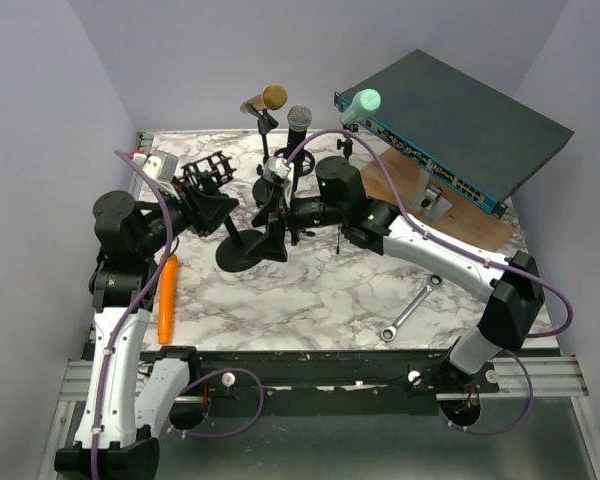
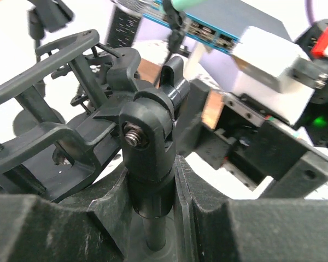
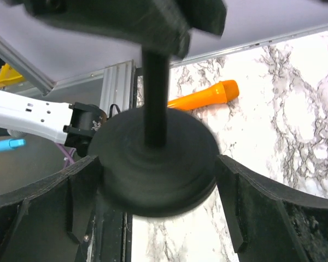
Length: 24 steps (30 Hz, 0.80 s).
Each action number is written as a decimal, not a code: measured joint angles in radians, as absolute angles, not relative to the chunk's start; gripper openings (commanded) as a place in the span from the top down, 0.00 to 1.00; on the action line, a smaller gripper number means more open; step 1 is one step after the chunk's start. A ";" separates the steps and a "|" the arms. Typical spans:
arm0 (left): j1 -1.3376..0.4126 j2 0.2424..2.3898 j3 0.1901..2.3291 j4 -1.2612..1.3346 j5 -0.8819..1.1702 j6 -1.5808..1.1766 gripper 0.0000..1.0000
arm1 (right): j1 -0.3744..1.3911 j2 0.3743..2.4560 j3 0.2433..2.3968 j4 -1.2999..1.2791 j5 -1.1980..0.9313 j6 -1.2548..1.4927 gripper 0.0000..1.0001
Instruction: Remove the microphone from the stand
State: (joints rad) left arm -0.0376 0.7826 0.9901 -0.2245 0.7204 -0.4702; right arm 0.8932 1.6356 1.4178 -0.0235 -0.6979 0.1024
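Marble tabletop [image 1: 320, 290], boxed in by pale walls at the back and on both sides, with a metal rail [image 1: 540, 375] along the near edge.

Left gripper [image 1: 217, 213]: closed on the black stand [image 1: 242, 252], pinching its thin pole just under the pivot joint [image 2: 147, 136]. Shown only by the left wrist view: pole sunk in the groove between the two fingers [image 2: 54, 229], bolt head on the joint, empty shock-mount cradle [image 2: 71, 144] branching off to the left.

Right gripper [image 3: 158, 180]: spread wide, holding nothing. In the right wrist view, jaws standing clear on either side of the stand's round base, pole rising blurred between them, untouched. From above, that gap hard to judge; only the two grippers meeting nose to nose over the stand at mid-table.

Orange microphone [image 1: 167, 297]: out of the cradle, lying flat on the marble beside the left arm, near the left edge, well apart from the stand. Visible too beyond the base in the right wrist view; not seen from the left wrist.

Farther out, for room to move: bare marble between the base and the near edge, with a wrench [image 1: 410, 310] lying to the right front. Crowded at the back: gold microphone [image 1: 267, 97], grey microphone [image 1: 299, 117] and mint-green microphone [image 1: 363, 101], each up on its own stand, close behind the grippers. Tilted network switch [image 1: 460, 120] over the right rear corner. White wrist camera housing of the left arm at the left rear corner, just beside the cradle.
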 measured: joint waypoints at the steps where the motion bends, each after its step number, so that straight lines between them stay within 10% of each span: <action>1: -0.025 0.782 1.002 -0.242 0.720 -0.461 1.00 | 0.893 1.628 1.418 -0.023 -0.700 0.094 0.05; 24: 0.295 0.881 1.066 -0.170 0.522 -0.326 1.00 | 0.895 1.577 1.343 -0.115 -0.711 -0.086 0.05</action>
